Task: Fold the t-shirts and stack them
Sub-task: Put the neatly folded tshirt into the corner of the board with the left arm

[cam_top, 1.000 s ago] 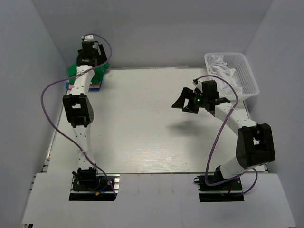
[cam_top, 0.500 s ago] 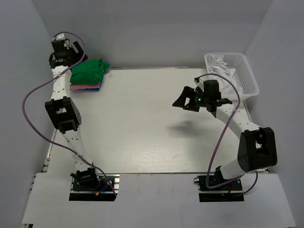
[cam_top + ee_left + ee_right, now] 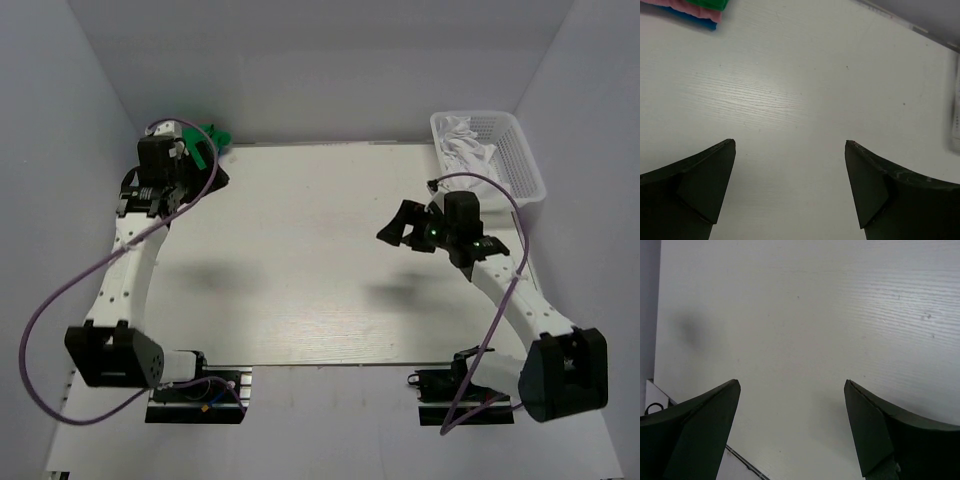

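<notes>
A folded stack of t-shirts lies at the table's far left corner, the green shirt (image 3: 206, 133) on top. My left arm covers most of it from above. The left wrist view catches only its corner: green (image 3: 707, 3) over pink (image 3: 690, 10) over blue (image 3: 702, 23). My left gripper (image 3: 196, 182) (image 3: 790, 145) hangs open just in front of the stack, with bare table between its fingers. A white t-shirt (image 3: 466, 140) lies crumpled in the basket. Over the table's right middle, my right gripper (image 3: 396, 224) (image 3: 792, 382) is open and holds nothing.
The white mesh basket (image 3: 520, 160) stands at the far right corner. Grey walls close in the table on the left, back and right. The table's (image 3: 805, 315) edge shows at the lower left of the right wrist view.
My left arm has swung away from the back left wall and risen in front of the stack. My right arm has shifted nearer and higher. Both grippers stayed open.
</notes>
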Controlling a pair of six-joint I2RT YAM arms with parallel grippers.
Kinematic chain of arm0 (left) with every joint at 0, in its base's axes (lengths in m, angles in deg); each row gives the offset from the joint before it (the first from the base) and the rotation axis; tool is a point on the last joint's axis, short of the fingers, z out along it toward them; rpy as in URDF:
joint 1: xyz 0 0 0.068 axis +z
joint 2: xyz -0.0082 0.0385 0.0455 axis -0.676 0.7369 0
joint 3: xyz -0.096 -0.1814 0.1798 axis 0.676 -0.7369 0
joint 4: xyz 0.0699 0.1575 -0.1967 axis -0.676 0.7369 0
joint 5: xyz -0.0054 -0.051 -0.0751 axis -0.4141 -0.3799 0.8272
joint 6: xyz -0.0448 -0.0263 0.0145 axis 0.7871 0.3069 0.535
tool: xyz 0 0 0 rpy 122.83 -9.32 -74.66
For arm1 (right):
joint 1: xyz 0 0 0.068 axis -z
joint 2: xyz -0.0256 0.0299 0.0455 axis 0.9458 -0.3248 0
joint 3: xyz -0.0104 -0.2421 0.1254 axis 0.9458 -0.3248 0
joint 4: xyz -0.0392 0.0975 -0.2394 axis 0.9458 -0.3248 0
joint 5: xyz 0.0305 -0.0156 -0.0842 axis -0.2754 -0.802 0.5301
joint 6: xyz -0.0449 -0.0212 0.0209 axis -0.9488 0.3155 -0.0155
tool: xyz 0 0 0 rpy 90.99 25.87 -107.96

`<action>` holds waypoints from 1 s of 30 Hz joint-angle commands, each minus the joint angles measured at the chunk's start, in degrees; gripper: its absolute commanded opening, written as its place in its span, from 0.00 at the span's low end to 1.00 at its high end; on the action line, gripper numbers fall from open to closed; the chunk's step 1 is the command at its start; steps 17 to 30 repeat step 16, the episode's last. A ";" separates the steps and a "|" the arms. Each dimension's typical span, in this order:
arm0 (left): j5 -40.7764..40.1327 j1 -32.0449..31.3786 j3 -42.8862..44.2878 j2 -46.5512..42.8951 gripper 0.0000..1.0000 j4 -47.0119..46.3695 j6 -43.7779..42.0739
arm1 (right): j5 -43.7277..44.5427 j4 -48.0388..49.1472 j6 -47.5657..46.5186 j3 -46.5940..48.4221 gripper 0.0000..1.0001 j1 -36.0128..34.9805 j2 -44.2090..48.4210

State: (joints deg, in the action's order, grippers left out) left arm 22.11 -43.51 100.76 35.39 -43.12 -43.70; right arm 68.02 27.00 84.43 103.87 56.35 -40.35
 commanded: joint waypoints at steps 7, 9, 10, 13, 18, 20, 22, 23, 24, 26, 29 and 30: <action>-9.57 -2.98 -1.59 -8.87 1.00 6.52 1.72 | 6.95 1.19 0.08 -5.19 0.90 0.02 13.59; -8.60 -2.98 -1.59 -8.87 1.00 6.52 1.72 | 7.13 1.28 0.61 -5.45 0.90 0.02 14.21; -8.08 -2.98 -1.59 -8.35 1.00 6.52 1.72 | 7.39 1.28 0.61 -5.89 0.90 0.02 14.91; -8.07 -3.51 -1.59 -8.34 1.00 6.52 2.33 | 7.83 1.98 0.70 -6.59 0.90 0.02 16.06; -9.91 -3.51 -2.12 -9.57 1.00 6.52 2.33 | 7.74 2.33 0.09 -6.95 0.90 -0.15 16.68; -9.91 -3.51 -2.12 -9.57 1.00 6.52 2.33 | 7.74 2.33 0.09 -6.95 0.90 -0.15 16.68; -9.91 -3.51 -2.12 -9.57 1.00 6.52 2.33 | 7.74 2.33 0.09 -6.95 0.90 -0.15 16.68; -9.91 -3.51 -2.12 -9.57 1.00 6.52 2.33 | 7.74 2.33 0.09 -6.95 0.90 -0.15 16.68; -9.91 -3.51 -2.12 -9.57 1.00 6.52 2.33 | 7.74 2.33 0.09 -6.95 0.90 -0.15 16.68; -9.91 -3.51 -2.12 -9.57 1.00 6.52 2.33 | 7.74 2.33 0.09 -6.95 0.90 -0.15 16.68; -9.91 -3.51 -2.12 -9.57 1.00 6.52 2.33 | 7.74 2.33 0.09 -6.95 0.90 -0.15 16.68; -9.91 -3.51 -2.12 -9.57 1.00 6.52 2.33 | 7.74 2.33 0.09 -6.95 0.90 -0.15 16.68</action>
